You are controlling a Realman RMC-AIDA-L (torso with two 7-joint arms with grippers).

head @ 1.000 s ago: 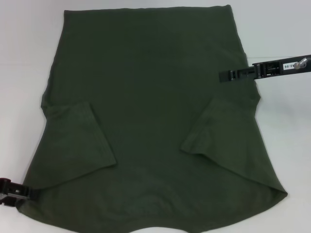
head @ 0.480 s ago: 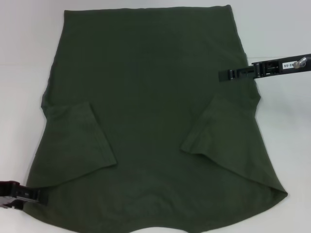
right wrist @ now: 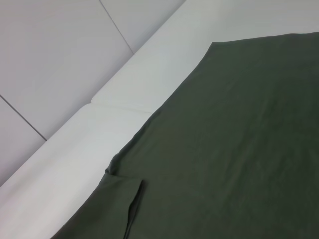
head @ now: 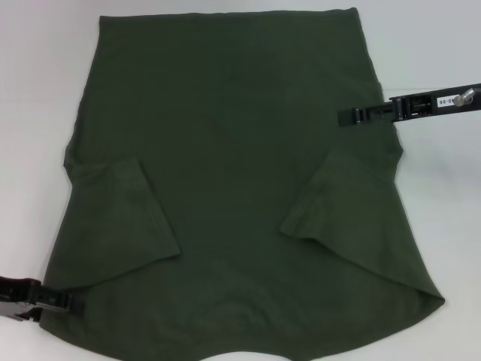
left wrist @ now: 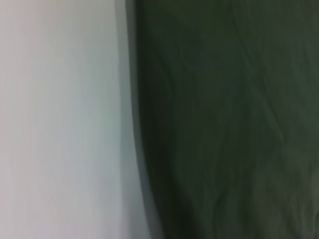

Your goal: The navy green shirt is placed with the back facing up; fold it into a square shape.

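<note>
**Green shirt spread flat, a gripper at each side edge**

The dark green shirt (head: 233, 188) lies spread on a white table (head: 37, 75), plain side up, filling most of the head view; its straight hem runs along the far edge, and its near edge curves close to the robot; both short sleeves are folded inward onto the body, the left sleeve (head: 124, 218) as a broad flap, the right sleeve (head: 331, 203) as a narrower angled flap.

The left gripper (head: 64, 301) sits low at the shirt's near left corner, its black tip reaching onto the cloth edge; whether its jaws are released or clenched cannot be told.

The right gripper (head: 353, 116) reaches in from the right side, its slim black tip over the shirt's right edge, about halfway along; its jaw state cannot be told either.

The left wrist view shows the shirt's edge (left wrist: 137, 149) against the white table; the right wrist view shows the shirt's far corner (right wrist: 214, 46) and a folded sleeve (right wrist: 124, 204), with the table's rim (right wrist: 75, 134) and a grey tiled floor (right wrist: 50, 50) beyond.
</note>
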